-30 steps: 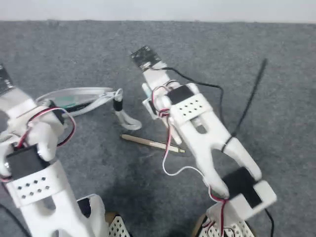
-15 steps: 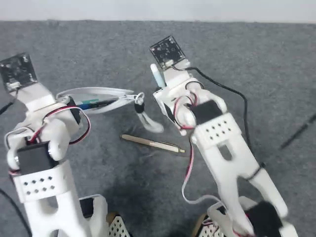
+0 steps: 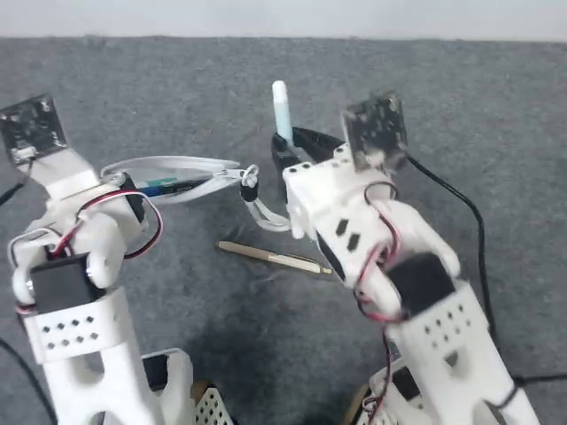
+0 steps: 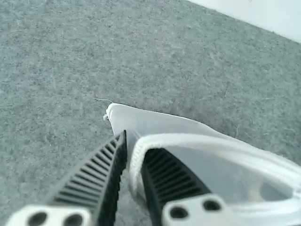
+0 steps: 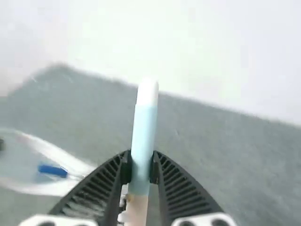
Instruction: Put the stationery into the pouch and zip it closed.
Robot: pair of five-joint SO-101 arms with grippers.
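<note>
Pen transfer, high and wrist views. The right gripper, jaws clenched on the blue pen, has risen within the last second from low over the desk and turned its wrist. The pen now stands nearly upright over the desk's middle, off the surface and just beyond the pouch's strap. The left gripper, jaws clenched on the rim of the pouch, kept that rim up and drew the pouch a little toward the centre early in the second, and has since held still. The pouch lies in the left half of the desk, its mouth apparently gaping, with a blue item already inside. A gold pen lies flat near the centre, on the near-edge side of the strap, untouched. Judged stage: pick-up done; the blue pen must next be tipped toward the mouth, and the gold pen and the zipping remain.
</note>
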